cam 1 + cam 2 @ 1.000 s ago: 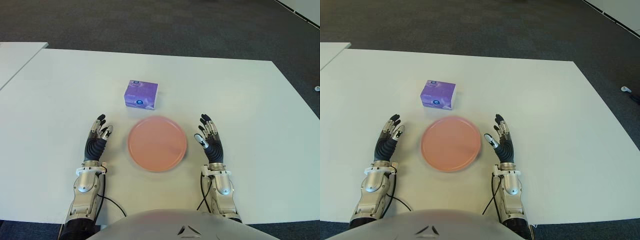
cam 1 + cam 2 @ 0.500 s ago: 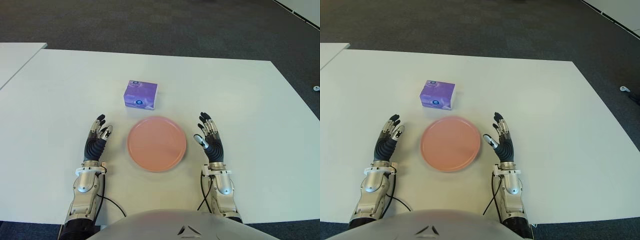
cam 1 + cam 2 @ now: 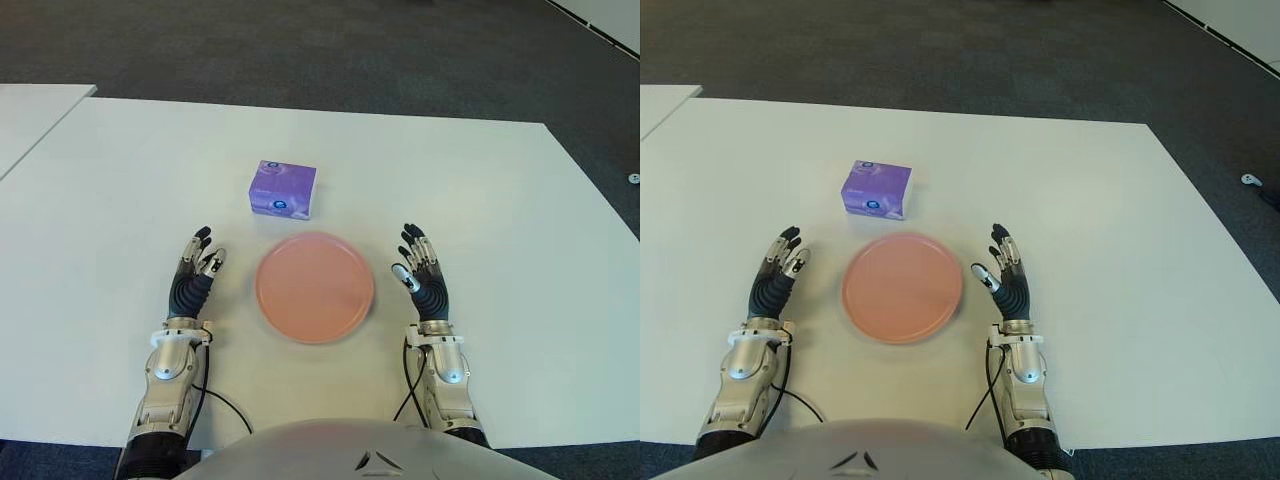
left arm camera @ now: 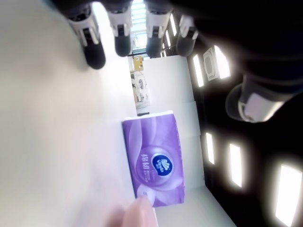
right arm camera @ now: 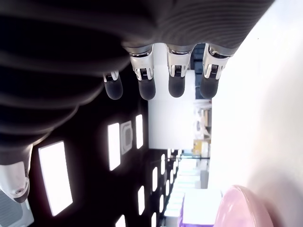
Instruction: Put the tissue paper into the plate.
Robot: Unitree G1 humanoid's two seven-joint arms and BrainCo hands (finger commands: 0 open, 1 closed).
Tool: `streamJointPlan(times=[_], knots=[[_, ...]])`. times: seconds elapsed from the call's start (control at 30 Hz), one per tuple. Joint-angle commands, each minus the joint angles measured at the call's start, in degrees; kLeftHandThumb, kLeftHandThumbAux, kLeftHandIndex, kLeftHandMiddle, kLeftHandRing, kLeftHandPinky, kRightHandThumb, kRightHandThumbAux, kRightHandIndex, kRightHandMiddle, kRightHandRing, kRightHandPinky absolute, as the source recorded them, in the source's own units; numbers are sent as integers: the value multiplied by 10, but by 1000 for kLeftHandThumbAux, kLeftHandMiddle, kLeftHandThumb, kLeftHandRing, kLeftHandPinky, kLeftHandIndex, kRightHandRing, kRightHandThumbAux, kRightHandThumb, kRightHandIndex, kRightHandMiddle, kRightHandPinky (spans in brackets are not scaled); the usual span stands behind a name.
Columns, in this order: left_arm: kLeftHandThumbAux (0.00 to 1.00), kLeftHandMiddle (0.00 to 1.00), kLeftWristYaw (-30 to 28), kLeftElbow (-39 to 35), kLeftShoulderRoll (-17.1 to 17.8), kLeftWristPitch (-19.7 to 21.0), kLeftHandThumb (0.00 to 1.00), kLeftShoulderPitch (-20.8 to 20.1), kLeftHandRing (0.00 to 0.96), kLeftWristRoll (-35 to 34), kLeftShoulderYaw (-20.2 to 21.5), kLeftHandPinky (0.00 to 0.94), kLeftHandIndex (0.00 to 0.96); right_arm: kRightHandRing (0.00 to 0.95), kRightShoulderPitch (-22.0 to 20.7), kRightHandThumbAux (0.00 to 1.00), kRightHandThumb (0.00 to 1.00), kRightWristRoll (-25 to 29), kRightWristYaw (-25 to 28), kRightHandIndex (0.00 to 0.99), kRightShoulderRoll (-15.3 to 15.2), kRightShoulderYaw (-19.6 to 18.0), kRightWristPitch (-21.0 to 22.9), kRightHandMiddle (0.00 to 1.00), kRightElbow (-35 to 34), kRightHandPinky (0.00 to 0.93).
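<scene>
A purple tissue pack (image 3: 283,189) lies on the white table (image 3: 480,180), just beyond the pink plate (image 3: 314,286); the left wrist view shows the tissue pack (image 4: 154,164) too. The plate holds nothing. My left hand (image 3: 195,268) is to the left of the plate, fingers straight and spread, holding nothing. My right hand (image 3: 419,271) is to the right of the plate, also open and empty. In the right wrist view the plate (image 5: 241,208) shows past the straight fingers (image 5: 176,78).
A second white table (image 3: 30,115) stands at the far left with a gap between. Dark carpet (image 3: 330,50) lies beyond the table's far edge. A small white object (image 3: 634,178) sits on the floor at the right.
</scene>
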Motion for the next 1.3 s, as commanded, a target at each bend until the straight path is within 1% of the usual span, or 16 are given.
streamJointPlan(times=[0.03, 0.27, 0.33, 0.4, 0.47, 0.5, 0.53, 0.6, 0.63, 0.77, 0.87, 0.97, 1.03, 1.1, 1.17, 1.3], knots=[[438, 0, -29, 12, 35, 0, 0, -30, 0, -13, 15, 0, 0, 0, 27, 497, 0, -7, -7, 0, -3, -9, 34, 0, 87, 0], [439, 0, -40, 17, 65, 5, 0, -83, 0, -14, 26, 0, 0, 0, 14, 499, 0, -6, -10, 0, -3, -9, 59, 0, 95, 0], [438, 0, -53, 25, 87, 8, 0, -112, 0, -15, 28, 0, 0, 0, 12, 499, 0, -11, -16, 0, -1, -7, 72, 0, 90, 0], [434, 0, -64, 32, 102, 10, 0, -130, 0, -18, 30, 0, 0, 0, 11, 499, 0, -14, -19, 0, 0, -6, 79, 0, 87, 0], [434, 0, -88, 32, 136, 26, 0, -168, 0, -24, 37, 0, 0, 0, 8, 499, 0, -16, -23, 0, 2, -5, 99, 0, 82, 0], [435, 0, -96, 32, 148, 31, 0, -181, 0, -24, 39, 0, 0, 0, 8, 499, 0, -17, -25, 0, 2, -4, 106, 0, 79, 0], [436, 0, -99, 31, 157, 32, 0, -191, 0, -20, 40, 0, 0, 0, 7, 499, 0, -18, -26, 0, 2, -3, 109, 0, 78, 0], [440, 0, -100, 33, 163, 30, 0, -197, 0, -15, 41, 0, 0, 0, 6, 499, 0, -20, -27, 0, 3, -2, 108, 0, 79, 0], [431, 0, -96, 36, 170, 21, 12, -205, 0, -4, 40, 0, 0, 0, 7, 492, 0, -20, -26, 0, 3, -1, 104, 0, 80, 0], [453, 0, -81, 60, 194, -14, 2, -234, 0, 29, 35, 0, 0, 0, 7, 493, 0, -19, -21, 0, 3, 2, 100, 0, 81, 0], [457, 0, -78, 86, 224, -46, 6, -266, 0, 59, 29, 0, 0, 0, 6, 489, 0, -21, -19, 0, 2, 3, 100, 0, 86, 0], [454, 0, -81, 103, 248, -61, 18, -291, 0, 81, 21, 0, 0, 0, 4, 494, 0, -21, -19, 0, 2, 3, 98, 0, 90, 0], [453, 0, -82, 111, 255, -67, 23, -300, 0, 89, 18, 0, 0, 0, 4, 497, 0, -21, -20, 0, 3, 2, 99, 0, 91, 0], [454, 0, -85, 123, 267, -74, 32, -323, 0, 102, 10, 0, 0, 0, 4, 501, 0, -21, -25, 0, 7, 3, 109, 0, 81, 0], [460, 0, -82, 138, 272, -85, 48, -342, 0, 112, 1, 0, 0, 0, 3, 505, 0, -21, -26, 0, 9, 3, 110, 0, 80, 0], [468, 0, -64, 180, 275, -119, 70, -370, 0, 139, -18, 0, 0, 0, -2, 505, 0, -21, -23, 0, 6, 2, 108, 0, 89, 0]])
